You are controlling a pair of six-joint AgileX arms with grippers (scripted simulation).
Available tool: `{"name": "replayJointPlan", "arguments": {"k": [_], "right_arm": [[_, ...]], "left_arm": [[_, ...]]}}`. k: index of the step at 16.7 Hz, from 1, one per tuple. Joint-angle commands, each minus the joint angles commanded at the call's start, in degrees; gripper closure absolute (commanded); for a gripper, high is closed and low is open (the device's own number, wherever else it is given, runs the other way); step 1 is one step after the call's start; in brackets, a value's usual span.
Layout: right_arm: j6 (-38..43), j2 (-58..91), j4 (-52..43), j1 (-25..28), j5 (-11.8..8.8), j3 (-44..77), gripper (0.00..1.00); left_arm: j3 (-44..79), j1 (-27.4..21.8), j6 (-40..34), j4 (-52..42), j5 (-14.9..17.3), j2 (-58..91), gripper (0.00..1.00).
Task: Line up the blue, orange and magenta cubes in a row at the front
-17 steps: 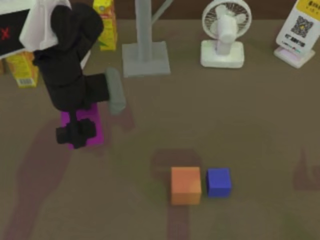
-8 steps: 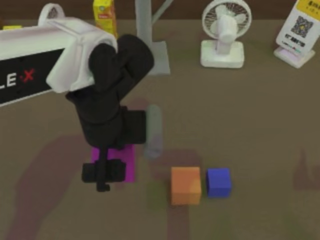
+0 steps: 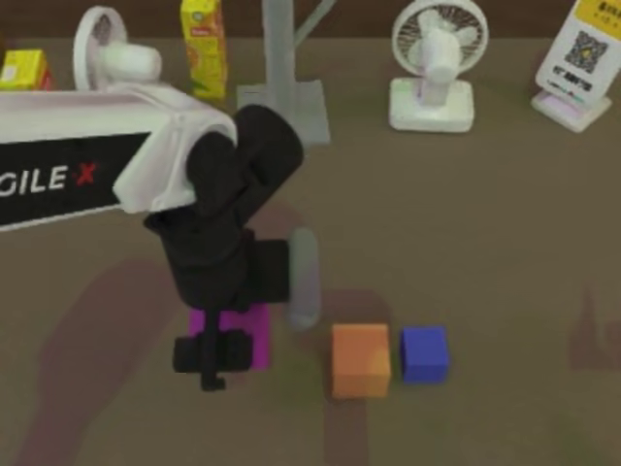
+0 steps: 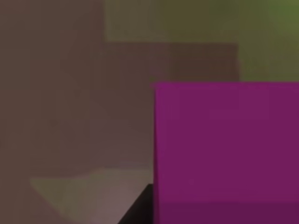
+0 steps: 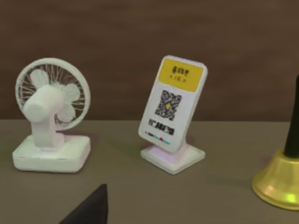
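I am holding the magenta cube [image 3: 233, 335] clamped in my left gripper [image 3: 211, 354], with the orange cube [image 3: 360, 360] and blue cube [image 3: 423, 352] lying off toward the table's right, close to each other, a gap still open beside them.

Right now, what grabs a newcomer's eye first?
The black left end effector, at the table's front left, clamps the big matte magenta cube. To its right the mid-sized matte orange cube and small deep blue cube already sit side by side. A white desk fan stands at the back.
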Motion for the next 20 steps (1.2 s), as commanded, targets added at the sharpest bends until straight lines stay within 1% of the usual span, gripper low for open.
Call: {"name": "replayJointPlan", "arguments": {"k": [3,8,20], "right_arm": [[0.00,0.00,0.00,0.00,0.00,0.00,0.00],[0.00,0.00,0.00,0.00,0.00,0.00,0.00],[0.00,0.00,0.00,0.00,0.00,0.00,0.00]], "left_arm": [[-3.41,-0.42,-0.02,5.45,0.01,2.30,1.00],[-3.89,-0.47,-0.04,6.14,-0.01,2.65,1.00],[-3.89,-0.47,-0.04,6.14,-0.01,2.65,0.10]]}}
